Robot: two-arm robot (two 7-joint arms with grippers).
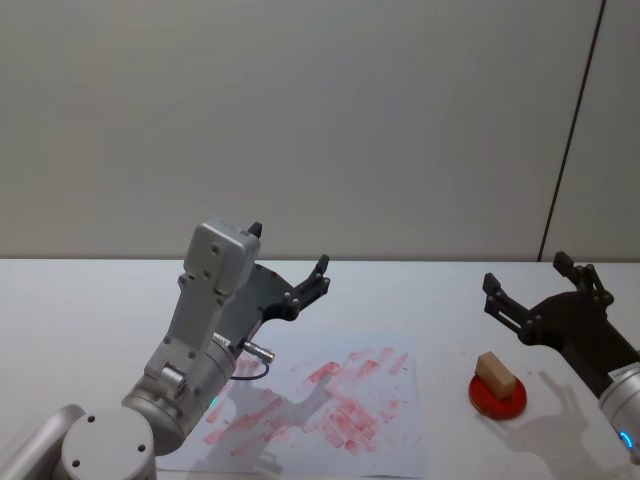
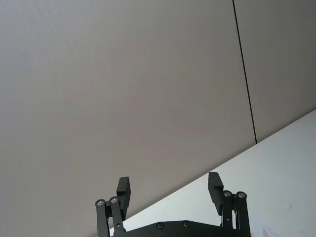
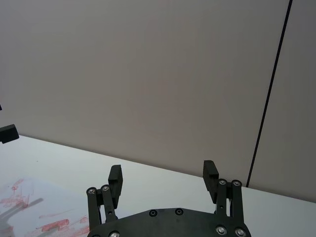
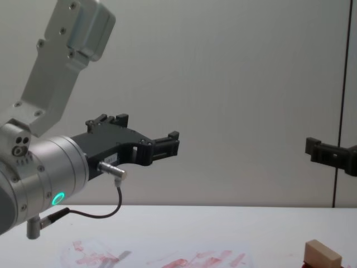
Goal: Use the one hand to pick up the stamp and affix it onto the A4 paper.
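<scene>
Right gripper (image 1: pixel 525 272) splayed and empty, raised beside stamp (image 1: pixel 495 375) toward worktop's (image 1: pixel 80 300) right side; left gripper (image 1: pixel 289 247) splayed above A4 paper (image 1: pixel 400 440).

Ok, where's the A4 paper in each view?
Head view: A4 paper, lower centre of the table.
Left wrist view: likely just a red-smeared sliver of A4 paper at the picture's bottom edge.
Right wrist view: A4 paper in the picture's lower-left corner.
Chest view: A4 paper along the bottom edge, left of centre.
Shared landmark: dark vertical wall seam.

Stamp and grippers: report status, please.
Left gripper open, raised near A4 paper. Right gripper open, raised near stamp. Stamp on red pad, untouched. Nothing blocks it.
</scene>
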